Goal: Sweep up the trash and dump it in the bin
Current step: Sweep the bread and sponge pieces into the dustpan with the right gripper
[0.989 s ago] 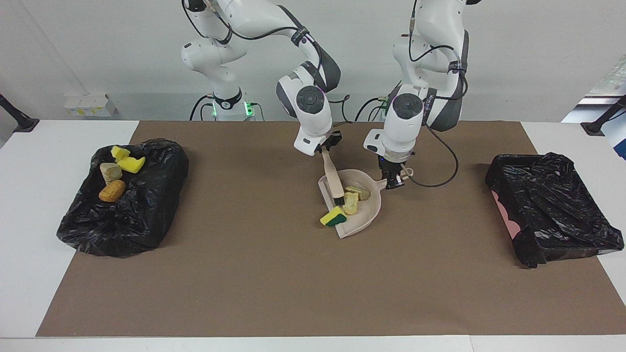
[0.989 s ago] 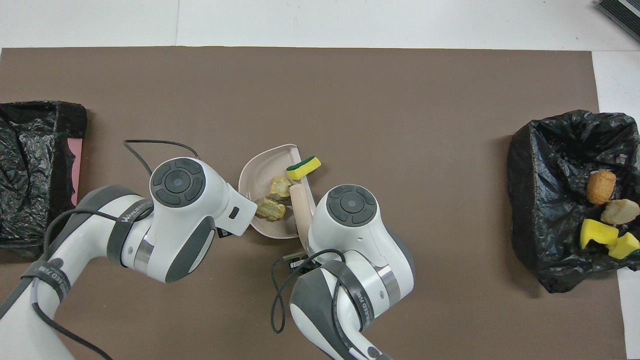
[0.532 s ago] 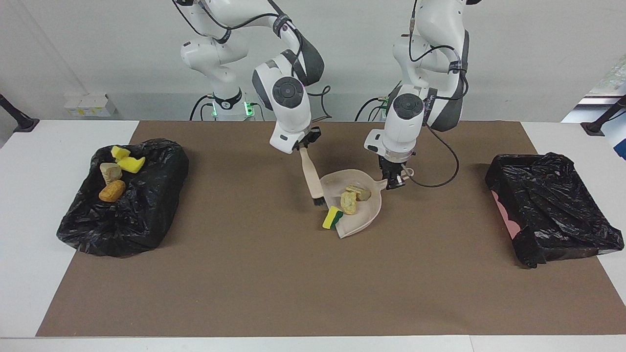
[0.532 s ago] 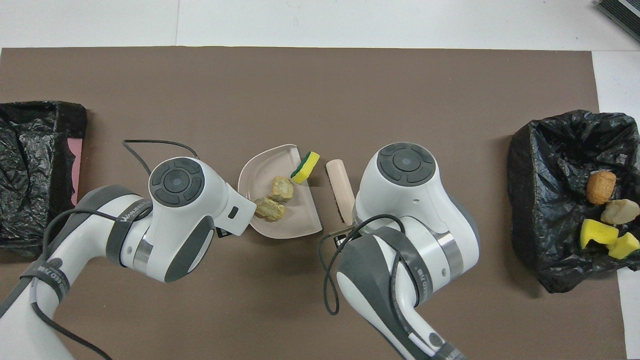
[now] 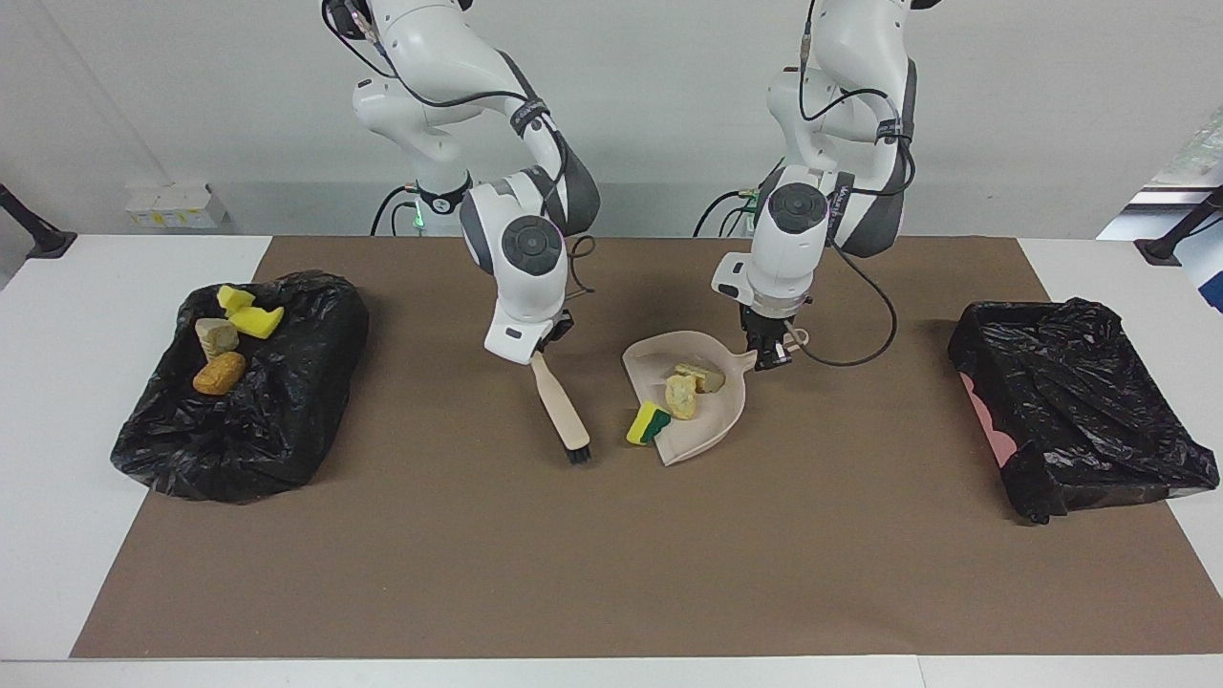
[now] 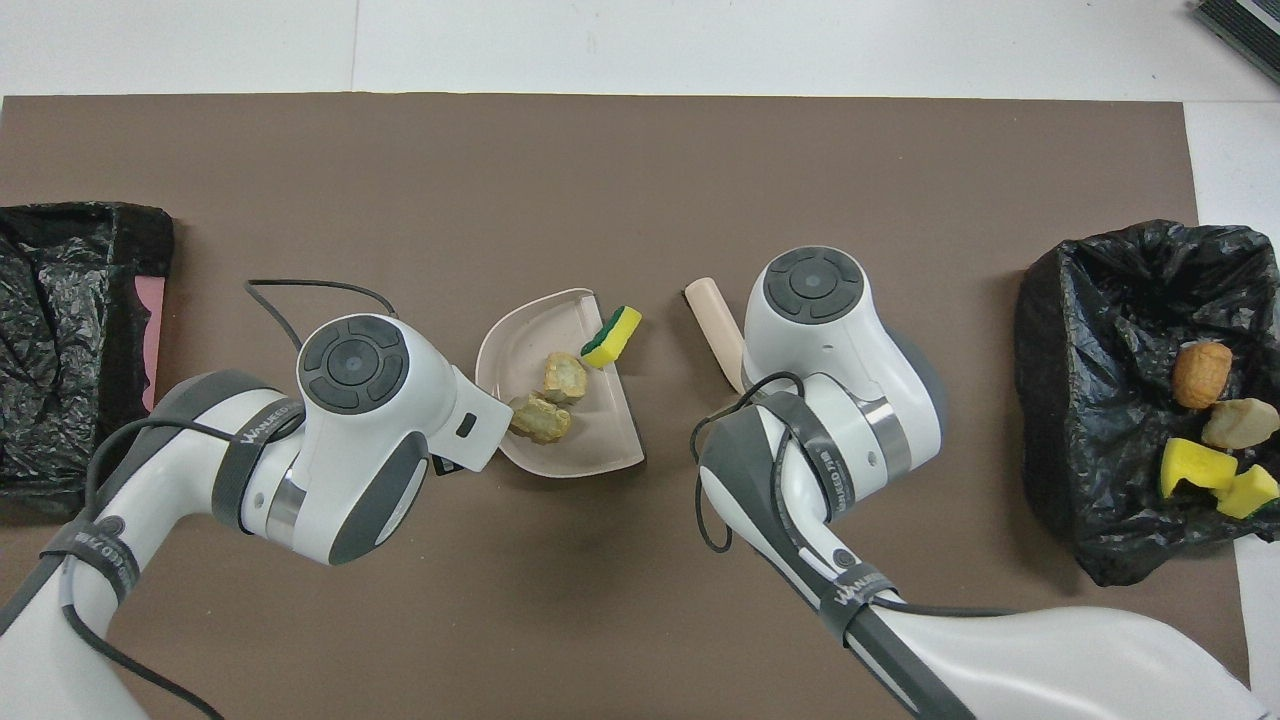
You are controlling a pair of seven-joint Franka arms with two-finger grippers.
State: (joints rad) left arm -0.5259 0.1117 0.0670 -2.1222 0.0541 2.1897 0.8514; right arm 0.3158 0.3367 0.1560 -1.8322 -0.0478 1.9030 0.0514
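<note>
My left gripper (image 5: 767,355) is shut on the handle of the beige dustpan (image 5: 712,420), which lies mid-table on the mat. Two cream foam pieces (image 5: 682,395) lie in the pan. A yellow sponge with a green side (image 5: 649,423) leans at its open edge. My right gripper (image 5: 543,346) is shut on the handle of the beige brush (image 5: 564,411). The brush's dark bristles (image 5: 577,456) point down at the mat beside the pan, apart from it. In the overhead view the pan (image 6: 520,335), sponge (image 6: 612,337) and brush (image 6: 712,322) show; both grippers hide under their wrists.
A black bag-lined bin (image 5: 277,401) at the right arm's end holds yellow chunks (image 5: 253,320), a cream piece (image 5: 217,336) and an orange-brown lump (image 5: 219,373). Another black-lined bin (image 5: 1080,401) stands at the left arm's end. A brown mat (image 5: 611,554) covers the table.
My right gripper has drawn the brush out of the dustpan and away toward the right arm's end. The yellow sponge turned a little at the pan's edge. The left arm has not moved.
</note>
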